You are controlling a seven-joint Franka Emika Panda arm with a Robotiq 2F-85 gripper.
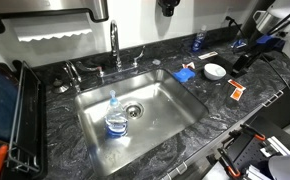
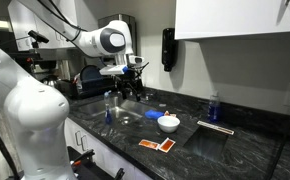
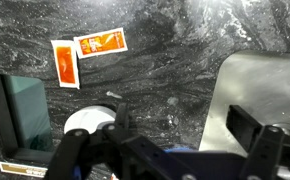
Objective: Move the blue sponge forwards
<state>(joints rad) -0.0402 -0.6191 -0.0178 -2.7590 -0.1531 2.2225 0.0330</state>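
The blue sponge (image 1: 185, 74) lies flat on the dark counter between the sink (image 1: 175, 115) and the small white bowl (image 1: 214, 71). It also shows in an exterior view (image 2: 151, 115), left of the bowl (image 2: 168, 122). My gripper (image 2: 133, 80) hangs well above the counter near the sink's edge, and it shows whole in an exterior view (image 1: 167, 6). In the wrist view my gripper (image 3: 185, 125) is open and empty. A strip of the sponge (image 3: 175, 155) shows under it, mostly hidden by the gripper body.
A clear bottle with a blue cap (image 1: 116, 118) stands in the sink. A small upright blue bottle (image 1: 198, 41) stands at the back wall. Two orange packets (image 1: 235, 92) lie near the counter's front edge. The faucet (image 1: 115, 45) rises behind the sink. A dish rack (image 1: 10, 115) stands beside it.
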